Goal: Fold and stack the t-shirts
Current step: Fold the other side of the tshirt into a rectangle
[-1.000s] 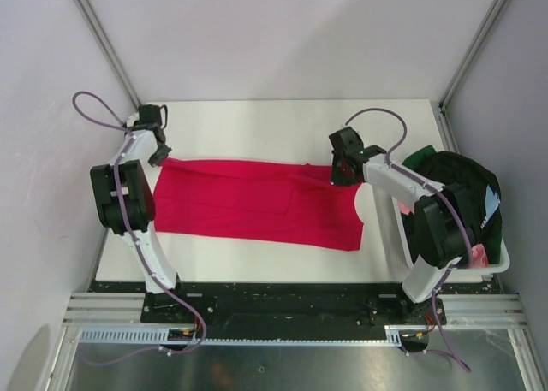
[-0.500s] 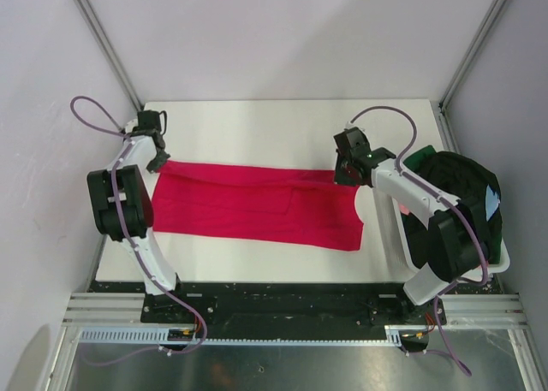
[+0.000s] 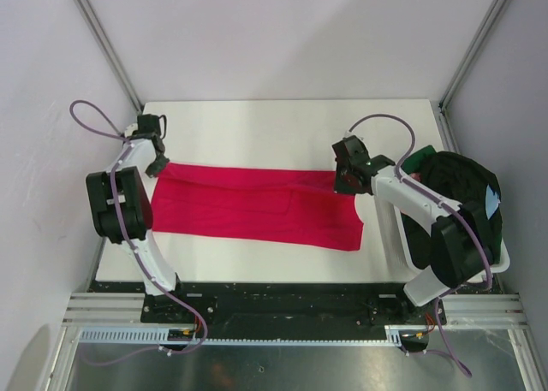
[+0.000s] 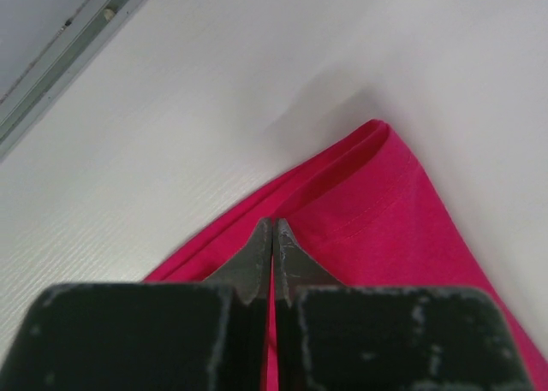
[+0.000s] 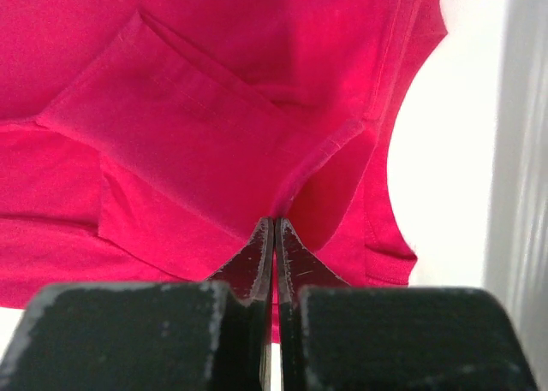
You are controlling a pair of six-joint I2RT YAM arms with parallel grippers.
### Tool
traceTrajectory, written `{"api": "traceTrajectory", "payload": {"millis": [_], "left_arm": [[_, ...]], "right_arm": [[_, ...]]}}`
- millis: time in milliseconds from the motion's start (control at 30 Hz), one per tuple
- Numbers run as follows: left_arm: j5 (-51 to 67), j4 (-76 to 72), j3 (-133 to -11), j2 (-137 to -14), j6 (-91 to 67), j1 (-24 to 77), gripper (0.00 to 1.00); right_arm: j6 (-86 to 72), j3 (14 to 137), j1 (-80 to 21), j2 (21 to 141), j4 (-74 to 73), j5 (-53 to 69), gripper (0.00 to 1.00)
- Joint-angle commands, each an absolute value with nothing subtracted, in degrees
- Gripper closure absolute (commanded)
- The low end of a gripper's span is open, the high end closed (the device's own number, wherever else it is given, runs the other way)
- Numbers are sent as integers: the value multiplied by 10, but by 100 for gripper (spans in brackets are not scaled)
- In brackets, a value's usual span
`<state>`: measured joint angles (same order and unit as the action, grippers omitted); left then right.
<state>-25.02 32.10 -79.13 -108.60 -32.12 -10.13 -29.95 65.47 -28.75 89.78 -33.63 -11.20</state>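
A red t-shirt point(image 3: 257, 204) lies stretched across the white table, folded lengthwise with a sleeve flap on top. My left gripper point(image 3: 156, 162) is shut on the shirt's far left corner; in the left wrist view my gripper point(image 4: 272, 228) pinches the red hem point(image 4: 360, 194). My right gripper point(image 3: 345, 179) is shut on the shirt's far right edge near the collar; in the right wrist view my gripper point(image 5: 274, 228) grips a red fold point(image 5: 214, 126), with the neckline cutout to the right.
A white bin point(image 3: 497, 258) at the right holds dark and green garments point(image 3: 454, 181). Metal frame posts point(image 3: 103, 40) rise at the back corners. The table's left rail shows in the left wrist view point(image 4: 60, 57).
Both grippers have moved a little toward the near side while holding the shirt's far edge. The far edge now lies nearer the near side and the right arm has shifted a little.
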Motion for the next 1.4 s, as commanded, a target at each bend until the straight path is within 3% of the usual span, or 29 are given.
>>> {"api": "traceTrajectory", "payload": {"millis": [0,1067,1200,1300,1367], "left_arm": [[-281,308,-784,-1032,-331,-110,100],[-280,308,-725,-1024,-347,-113,100],[-279,308,-717,-1016,-350,-113,86],[-286,308,-708,-995,-354,-113,62],[-287,308,-705,-982,-352,-113,48]], "right_arm": [[-299,657,-283,855,-340,-123,100],[-308,601,-295,881,-320,-112,100],[-307,601,-294,883,-318,-109,100],[-305,601,-293,881,-317,-108,100],[-303,601,-292,876,-317,-105,94]]}}
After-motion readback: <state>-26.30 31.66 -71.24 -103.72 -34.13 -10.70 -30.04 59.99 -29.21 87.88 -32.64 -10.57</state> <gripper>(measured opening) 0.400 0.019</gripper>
